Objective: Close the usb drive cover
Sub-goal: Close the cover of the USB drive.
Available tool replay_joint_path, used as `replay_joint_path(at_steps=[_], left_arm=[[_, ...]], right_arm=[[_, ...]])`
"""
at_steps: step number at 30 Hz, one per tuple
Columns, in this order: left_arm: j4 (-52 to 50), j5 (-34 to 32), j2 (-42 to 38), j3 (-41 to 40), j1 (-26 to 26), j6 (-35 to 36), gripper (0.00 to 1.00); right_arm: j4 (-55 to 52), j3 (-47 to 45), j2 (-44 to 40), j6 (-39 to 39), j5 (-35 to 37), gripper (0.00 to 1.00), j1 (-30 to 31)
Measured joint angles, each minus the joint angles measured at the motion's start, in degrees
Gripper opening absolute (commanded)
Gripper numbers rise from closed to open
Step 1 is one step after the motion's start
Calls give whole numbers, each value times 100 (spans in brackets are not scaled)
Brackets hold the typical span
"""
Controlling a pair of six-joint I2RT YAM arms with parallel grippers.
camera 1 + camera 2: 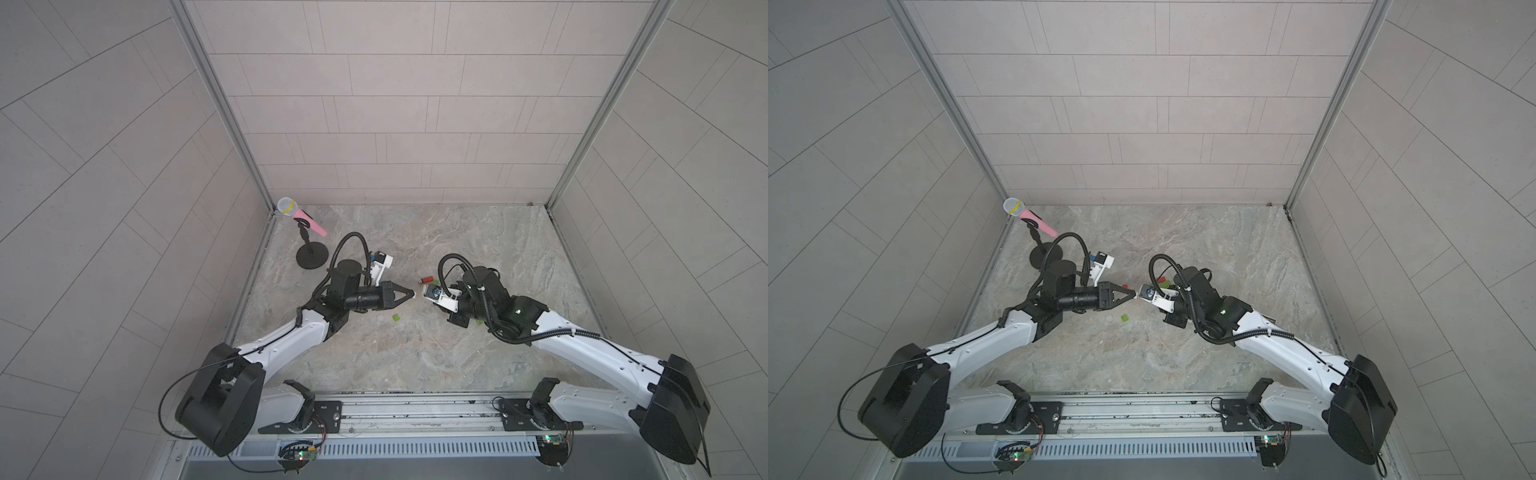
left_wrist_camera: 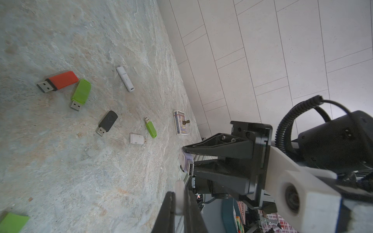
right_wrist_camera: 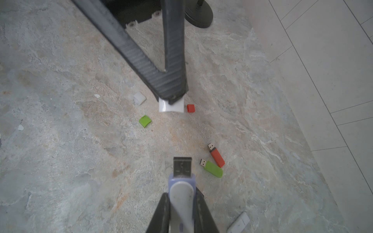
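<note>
My right gripper (image 3: 181, 199) is shut on a lavender-and-white usb drive (image 3: 182, 181) whose bare metal plug points at the left gripper. My left gripper (image 3: 171, 96) is shut on a small white cover (image 3: 171, 108), held a short gap in front of the plug. In the left wrist view the cover (image 2: 179, 193) sits between my left fingers (image 2: 167, 213), and the drive (image 2: 186, 163) sticks out of the right gripper (image 2: 188, 161). In both top views the two grippers (image 1: 411, 294) (image 1: 1133, 293) meet tip to tip above the middle of the table.
Several uncapped drives lie on the stone table: red (image 2: 58, 80), green (image 2: 80, 93), black (image 2: 108, 122), white (image 2: 137, 138). Loose caps, green (image 3: 145, 121), red (image 3: 190, 108) and clear (image 3: 139, 98), lie below the grippers. A pink microphone on a stand (image 1: 301, 216) is at the back left.
</note>
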Motion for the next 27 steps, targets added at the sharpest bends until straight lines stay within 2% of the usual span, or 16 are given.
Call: replay_joint_path(at_steps=[27], left_arm=[[48, -94, 94, 9, -37, 0, 4]], right_arm=[[337, 216, 533, 116, 315, 20, 396]])
